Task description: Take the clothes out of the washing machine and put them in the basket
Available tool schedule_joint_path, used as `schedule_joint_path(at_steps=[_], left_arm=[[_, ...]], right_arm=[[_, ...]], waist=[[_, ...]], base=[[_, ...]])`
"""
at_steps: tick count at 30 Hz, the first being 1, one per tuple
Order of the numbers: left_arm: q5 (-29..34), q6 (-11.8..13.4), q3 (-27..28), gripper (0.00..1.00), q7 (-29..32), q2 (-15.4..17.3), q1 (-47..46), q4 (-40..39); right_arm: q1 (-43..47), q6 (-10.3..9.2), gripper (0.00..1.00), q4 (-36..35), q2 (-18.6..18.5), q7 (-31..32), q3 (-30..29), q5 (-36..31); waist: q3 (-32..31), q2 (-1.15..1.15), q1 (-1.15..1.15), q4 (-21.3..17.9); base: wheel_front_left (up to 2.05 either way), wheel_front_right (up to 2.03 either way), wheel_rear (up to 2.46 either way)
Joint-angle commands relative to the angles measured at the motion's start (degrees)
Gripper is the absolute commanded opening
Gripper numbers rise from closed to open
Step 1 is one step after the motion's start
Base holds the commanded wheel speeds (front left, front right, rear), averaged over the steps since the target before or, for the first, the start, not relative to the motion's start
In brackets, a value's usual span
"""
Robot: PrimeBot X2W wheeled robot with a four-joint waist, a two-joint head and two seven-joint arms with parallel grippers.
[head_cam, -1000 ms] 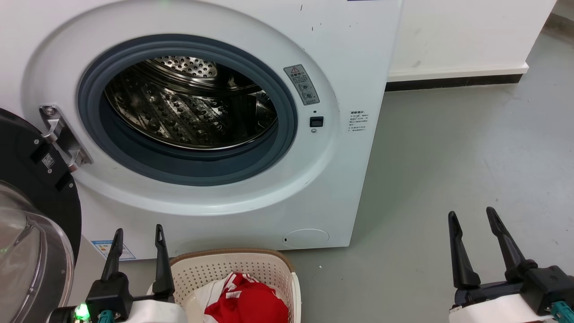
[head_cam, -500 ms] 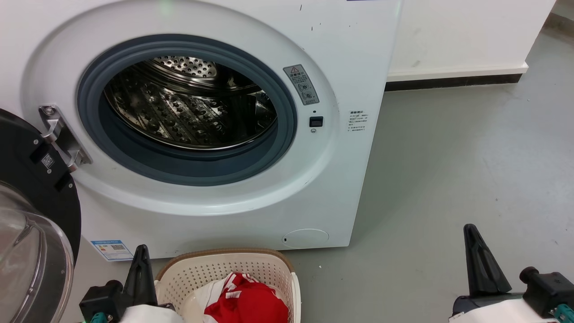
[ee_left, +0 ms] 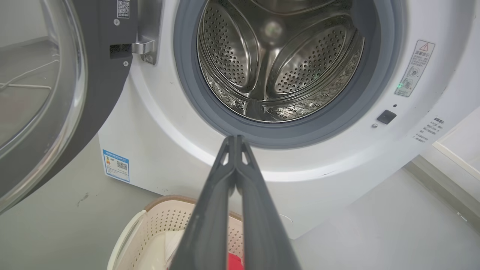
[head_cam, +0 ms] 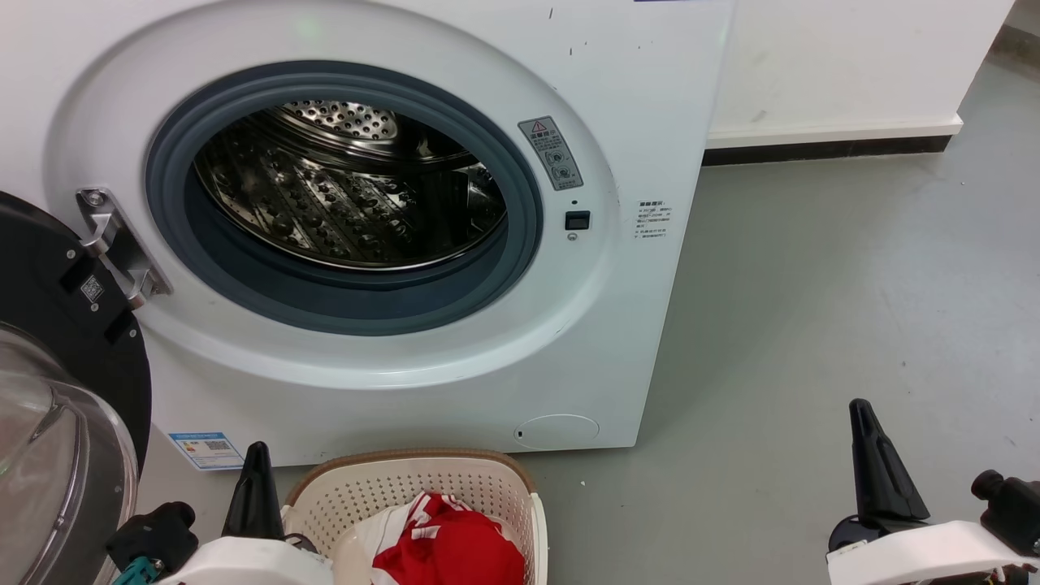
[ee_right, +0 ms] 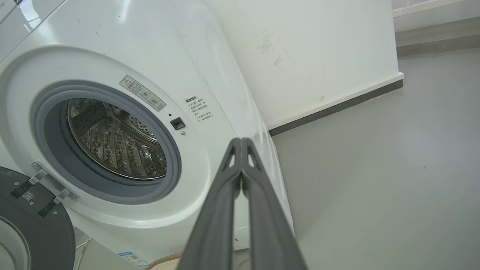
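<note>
The white washing machine (head_cam: 642,97) stands on a grey floor (head_cam: 812,309) beside a white wall (head_cam: 845,57) with dark skirting, its porthole facing the robot and its glass door (head_cam: 49,455) swung wide to the left. Just before its base sits the cream basket (head_cam: 382,491), open side up, with the red-and-white clothes (head_cam: 455,552) crumpled inside in no clear direction. The left end effector (ee_left: 235,140) and the right end effector (ee_right: 241,142) each have fingers pressed together at the tips, holding nothing.

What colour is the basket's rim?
The basket rim is brown over cream perforated sides, best seen in the head view.
</note>
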Motion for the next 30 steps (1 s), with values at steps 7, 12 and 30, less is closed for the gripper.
schedule_joint_path(at_steps=[7, 12, 30], left_arm=[[-7.54, -0.97, 0.43, 0.00, 1.63, 0.12, -2.30, 0.05], [-12.13, -1.54, 0.62, 0.00, 2.72, 0.13, -2.89, 0.53], [-26.76, -3.27, 1.25, 0.00, 6.18, 0.16, -4.72, 2.09]], right_arm=[[-2.58, 0.00, 0.00, 0.45, -0.73, 1.33, -0.13, 7.78], [-3.10, 0.00, 0.00, 1.16, -0.89, 2.27, -0.25, 12.39], [-4.98, -0.01, 0.00, 3.46, -1.21, 5.44, -0.86, 26.98]], waist=[[0.00, 0.00, 0.00, 0.20], [0.00, 0.00, 0.00, 0.35], [0.00, 0.00, -0.01, 0.88]], base=[[0.00, 0.00, 0.00], [0.00, 0.00, 0.00], [0.00, 0.00, 0.00]])
